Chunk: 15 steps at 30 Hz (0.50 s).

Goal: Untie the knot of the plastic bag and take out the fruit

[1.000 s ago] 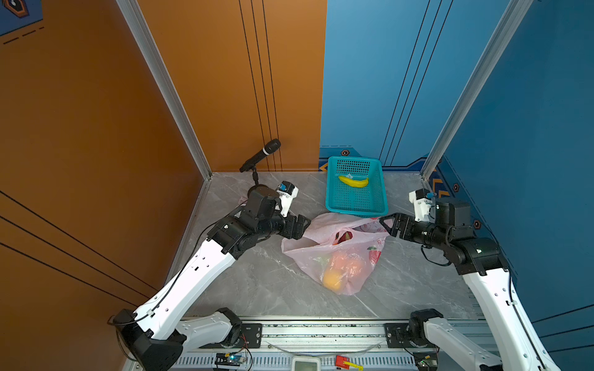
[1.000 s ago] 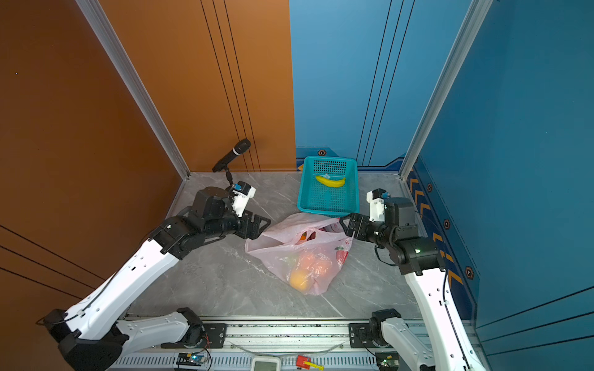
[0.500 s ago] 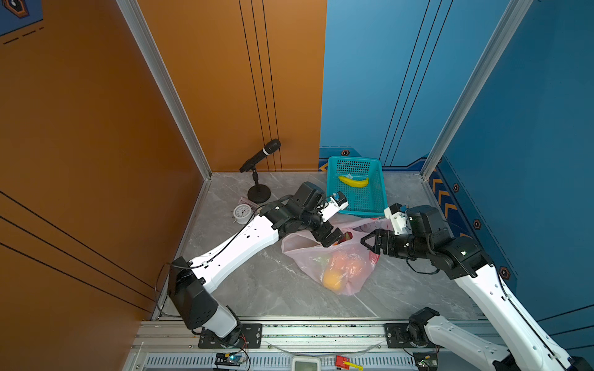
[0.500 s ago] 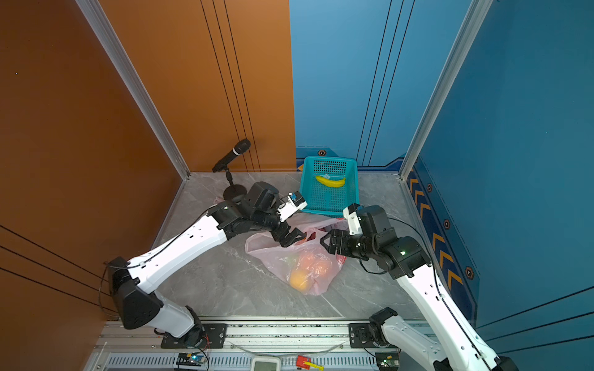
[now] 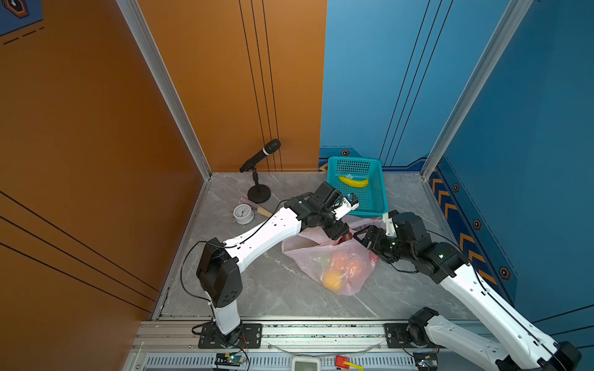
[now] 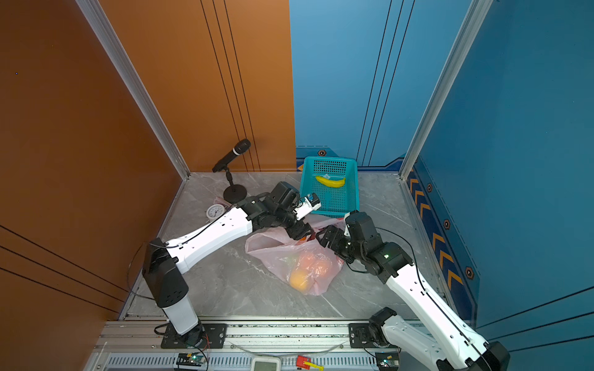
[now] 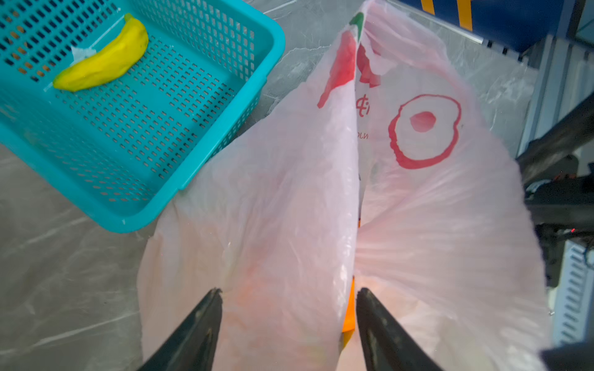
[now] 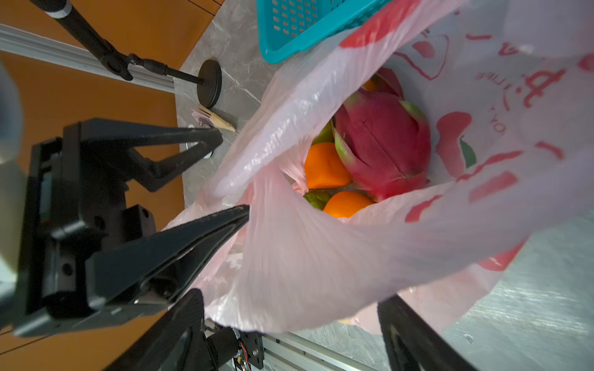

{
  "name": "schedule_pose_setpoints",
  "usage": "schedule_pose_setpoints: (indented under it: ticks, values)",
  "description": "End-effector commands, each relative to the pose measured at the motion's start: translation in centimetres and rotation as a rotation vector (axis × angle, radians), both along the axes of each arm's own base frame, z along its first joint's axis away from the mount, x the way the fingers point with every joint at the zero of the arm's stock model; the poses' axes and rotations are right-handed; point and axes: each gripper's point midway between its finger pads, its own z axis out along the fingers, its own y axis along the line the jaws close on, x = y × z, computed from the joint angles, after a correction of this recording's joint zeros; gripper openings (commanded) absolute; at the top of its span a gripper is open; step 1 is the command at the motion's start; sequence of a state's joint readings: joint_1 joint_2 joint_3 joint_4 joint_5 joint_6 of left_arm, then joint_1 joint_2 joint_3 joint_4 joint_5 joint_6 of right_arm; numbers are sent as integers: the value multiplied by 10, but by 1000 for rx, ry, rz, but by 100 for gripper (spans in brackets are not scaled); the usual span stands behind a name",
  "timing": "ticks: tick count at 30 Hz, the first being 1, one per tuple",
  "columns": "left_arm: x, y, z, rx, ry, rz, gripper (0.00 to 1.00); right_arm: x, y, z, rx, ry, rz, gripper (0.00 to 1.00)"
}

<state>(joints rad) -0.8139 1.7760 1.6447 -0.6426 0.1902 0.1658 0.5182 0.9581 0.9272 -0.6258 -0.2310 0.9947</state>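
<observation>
Plastic bag (image 5: 300, 248) near-to-far, mouth toward basket (image 5: 369, 199)

The grey marbled desk (image 5: 257, 289) has a pink plastic bag (image 5: 324, 253) slumped near its middle. The bag's upper end lies against the front of a teal basket (image 5: 382, 189) by the back wall. Toward the back left corner stands a microphone stand (image 5: 258, 194), and a small white clock (image 5: 242, 213) lies just beside it.
</observation>
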Motion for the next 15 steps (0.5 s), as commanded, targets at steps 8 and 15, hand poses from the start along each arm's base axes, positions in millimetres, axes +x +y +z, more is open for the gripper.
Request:
schedule_pose_setpoints:
  ticks: [8, 15]
  values:
    - [22, -5, 7, -25, -25, 100, 26, 11, -15, -50, -143, 64, -81, 45]
    - [61, -1, 6, 3, -77, 229, 12, -15, -29, -66, -181, 88, -50, 12]
